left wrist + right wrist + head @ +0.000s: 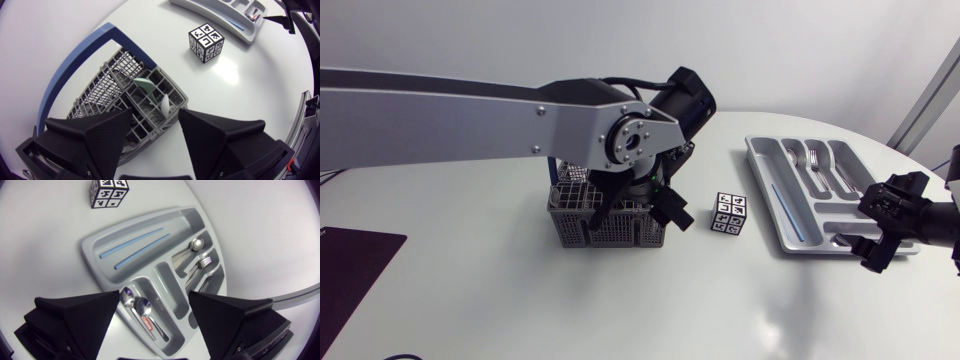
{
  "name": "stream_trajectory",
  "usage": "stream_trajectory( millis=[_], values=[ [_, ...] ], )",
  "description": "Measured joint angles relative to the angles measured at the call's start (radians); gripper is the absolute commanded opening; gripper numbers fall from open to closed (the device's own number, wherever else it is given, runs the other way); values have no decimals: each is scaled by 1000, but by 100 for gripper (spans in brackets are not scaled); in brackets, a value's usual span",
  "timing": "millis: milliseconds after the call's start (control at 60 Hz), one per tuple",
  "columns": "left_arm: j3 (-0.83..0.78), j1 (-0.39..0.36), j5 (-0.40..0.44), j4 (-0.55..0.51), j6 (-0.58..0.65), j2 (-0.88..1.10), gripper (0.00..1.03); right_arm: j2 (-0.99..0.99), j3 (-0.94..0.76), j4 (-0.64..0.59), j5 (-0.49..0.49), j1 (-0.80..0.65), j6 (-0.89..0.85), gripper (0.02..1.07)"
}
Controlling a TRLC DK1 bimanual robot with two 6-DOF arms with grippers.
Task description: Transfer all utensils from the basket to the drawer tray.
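The grey mesh basket (pixel 575 228) with a blue handle stands mid-table. A pale green utensil (pixel 145 86) leans in one compartment of the basket (pixel 100 85). My left gripper (pixel 635 212) hovers right over it, open (pixel 155 137), the utensil ahead of its fingers and untouched. The grey drawer tray (pixel 760 170) lies at the right. It holds two blue sticks (pixel 132 242), spoons (pixel 140 310) and a fork (pixel 205 262). My right gripper (pixel 873 225) hangs open (pixel 155 317) over the tray's (pixel 100 265) spoon end, holding nothing.
A small cube with black-and-white markers (pixel 730 213) sits between basket and tray, also in the left wrist view as the cube (pixel 206 42). A dark mat (pixel 350 270) lies at the table's front left. My long left arm crosses the table's left half.
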Motion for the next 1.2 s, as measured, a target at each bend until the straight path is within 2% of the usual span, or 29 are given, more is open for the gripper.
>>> stream_trajectory(
  millis=[33,367,500,617,717,767,1200],
  values=[
    [2,-2,-3,0,0,3,59,-14,-13,-1,7,17,5,102],
    [3,-4,-33,33,0,26,29,-138,-95,-23,55,137,74,102],
    [3,-9,-33,43,0,32,24,-185,-112,-32,65,178,92,102],
    [3,-23,-33,53,0,32,13,-197,-113,-39,70,190,101,102],
    [3,-29,-33,55,0,32,9,-200,-116,-42,74,190,101,102],
    [3,-29,-33,60,0,32,4,-206,-122,-44,76,193,101,102],
    [0,-31,-70,76,10,24,4,-224,-138,-49,85,208,101,102]
  ],
)
